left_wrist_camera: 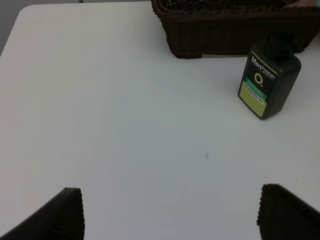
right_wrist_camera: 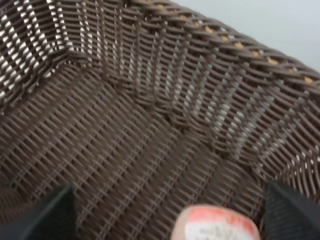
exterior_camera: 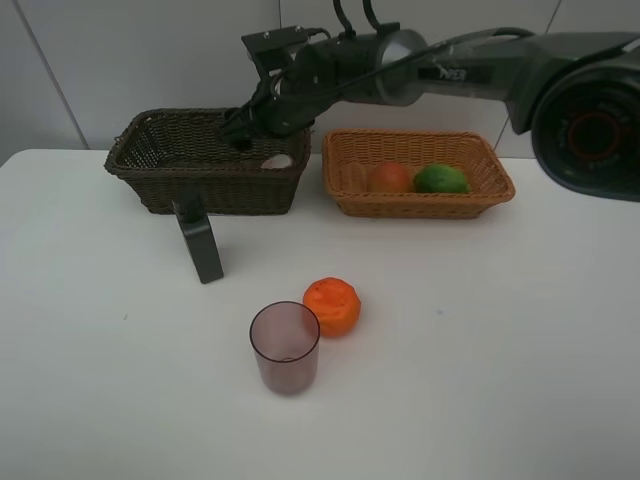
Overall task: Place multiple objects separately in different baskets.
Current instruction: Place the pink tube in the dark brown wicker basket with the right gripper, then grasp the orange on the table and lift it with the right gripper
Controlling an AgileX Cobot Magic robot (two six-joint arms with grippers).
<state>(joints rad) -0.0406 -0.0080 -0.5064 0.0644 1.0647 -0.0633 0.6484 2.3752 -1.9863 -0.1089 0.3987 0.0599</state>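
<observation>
3 of the 6 objects are already lying in baskets. The pink bottle (right_wrist_camera: pixel 217 224) is resting on the floor of the dark basket (right_wrist_camera: pixel 125 150), directly between the fingers of the right tool (right_wrist_camera: pixel 167 212), which are standing spread wide and clear of it. The peach (exterior_camera: pixel 390 177) and lime (exterior_camera: pixel 441 179) are sitting in the light basket (exterior_camera: pixel 420 208) beside. The drop-off looks to be finishing. The left tool (left_wrist_camera: pixel 170 212) is hovering spread and empty over the bench (left_wrist_camera: pixel 125 125), with the dark green bottle (left_wrist_camera: pixel 268 82) standing ahead of it, just before the dark basket. Next, the right tool is needing to rise clear of the rim, then head for the cup (exterior_camera: pixel 285 347) or orange (exterior_camera: pixel 332 305), both well apart from it on the open bench.
</observation>
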